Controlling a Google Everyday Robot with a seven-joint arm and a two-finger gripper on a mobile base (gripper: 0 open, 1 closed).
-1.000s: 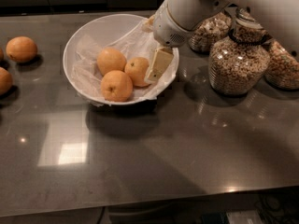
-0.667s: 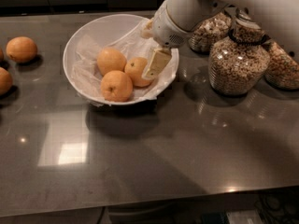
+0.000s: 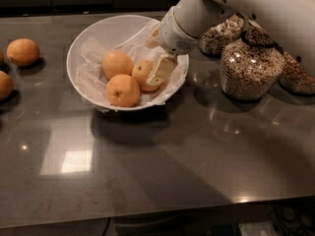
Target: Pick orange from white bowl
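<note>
The gripper (image 3: 157, 75) sits inside the white bowl (image 3: 82, 42) on a dark surface (image 3: 162, 166), pressed against the rightmost orange (image 3: 141, 73) of three; its jaws are part open.

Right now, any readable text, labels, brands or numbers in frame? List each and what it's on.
No readable text anywhere. The round glass cereal jars show no label. The wide white paper-lined bowl, its smooth yellow-orange oranges and the dark glossy countertop are unmarked. The gripper, down inside the bowl at the rightmost orange, shows no marking.
</note>
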